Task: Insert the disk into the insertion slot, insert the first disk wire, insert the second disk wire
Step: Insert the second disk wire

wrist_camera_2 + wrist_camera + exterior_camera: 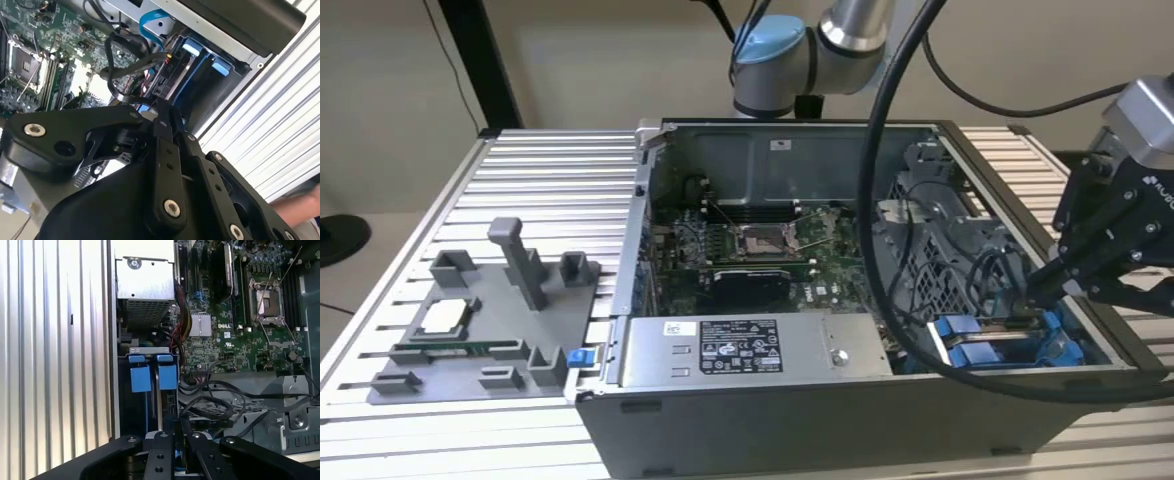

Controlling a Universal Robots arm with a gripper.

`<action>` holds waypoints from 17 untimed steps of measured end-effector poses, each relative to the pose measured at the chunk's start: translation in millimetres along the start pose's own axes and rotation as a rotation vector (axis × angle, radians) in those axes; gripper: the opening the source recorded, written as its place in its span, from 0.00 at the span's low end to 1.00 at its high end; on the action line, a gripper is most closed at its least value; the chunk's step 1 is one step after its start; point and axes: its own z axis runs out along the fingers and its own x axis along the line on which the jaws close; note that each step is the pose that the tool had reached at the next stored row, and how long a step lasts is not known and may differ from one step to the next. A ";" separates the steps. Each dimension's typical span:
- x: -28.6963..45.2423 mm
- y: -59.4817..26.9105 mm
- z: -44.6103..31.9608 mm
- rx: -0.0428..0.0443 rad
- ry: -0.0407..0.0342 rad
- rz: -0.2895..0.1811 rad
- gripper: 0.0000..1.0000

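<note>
The gripper (1051, 290) hangs over the insertion slot (987, 345) at the open computer case's (761, 420) corner on the exterior view's right. In both wrist views its fingers (172, 447) are pressed nearly together, holding the end of a black cable. The first wrist view shows the slot's blue tabs (152, 372). The power-supply box (734, 350) carries a label too small to read.

blue tabs (149, 375), green motherboard (761, 250), black tool (176, 440), ribbed silver table (547, 190).
</note>
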 end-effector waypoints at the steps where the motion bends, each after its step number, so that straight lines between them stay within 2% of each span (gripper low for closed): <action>1: -1.2 1.0 0.1 0.0033 -0.0003 0.000 0.00; 4: -4.0 5.2 0.3 0.0133 -0.0010 0.000 0.00; 8: -4.5 14.1 1.3 0.0192 -0.0002 0.002 0.00; 9: -4.4 15.3 1.5 0.0224 0.0071 0.003 0.00; 12: -4.1 16.9 2.3 0.0375 0.0417 0.005 0.00; 13: -4.2 17.5 2.8 0.0425 0.0510 0.005 0.00; 14: -4.6 18.3 4.0 0.0469 0.0540 0.005 0.00; 17: -4.9 25.7 8.5 0.0625 0.0535 0.002 0.00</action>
